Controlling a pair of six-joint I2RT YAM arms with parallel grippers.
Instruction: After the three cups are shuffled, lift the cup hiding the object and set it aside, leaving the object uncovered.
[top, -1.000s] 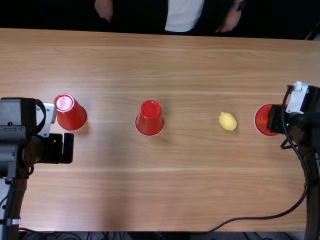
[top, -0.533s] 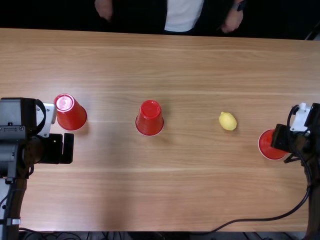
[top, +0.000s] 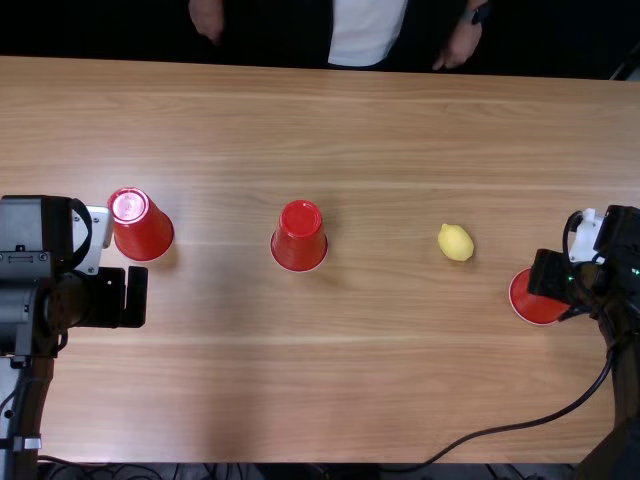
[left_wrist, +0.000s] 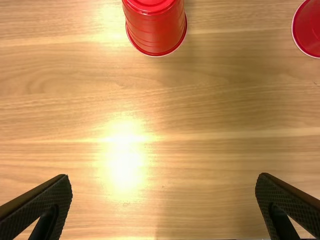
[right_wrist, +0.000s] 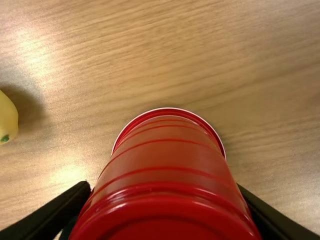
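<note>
A yellow lemon (top: 456, 242) lies uncovered on the table, right of the middle; its edge also shows in the right wrist view (right_wrist: 7, 122). My right gripper (top: 552, 284) is opening around an upside-down red cup (top: 534, 298), to the right of the lemon and a little nearer. Its fingers are letting go of both sides of the cup (right_wrist: 167, 170), whose rim is at or just above the wood. The middle red cup (top: 299, 236) and the left red cup (top: 140, 225) stand upside down. My left gripper (left_wrist: 160, 210) is open, just short of the left cup (left_wrist: 154, 25).
The wooden table (top: 320, 380) has free room along its near half and behind the cups. A person stands at the far edge, hands off the table. The right arm's cable (top: 540, 432) trails over the near right part.
My right gripper has carried its red cup from beside the lemon toward the near edge, then slightly left. The lemon, the other cups and the left arm have not moved.
</note>
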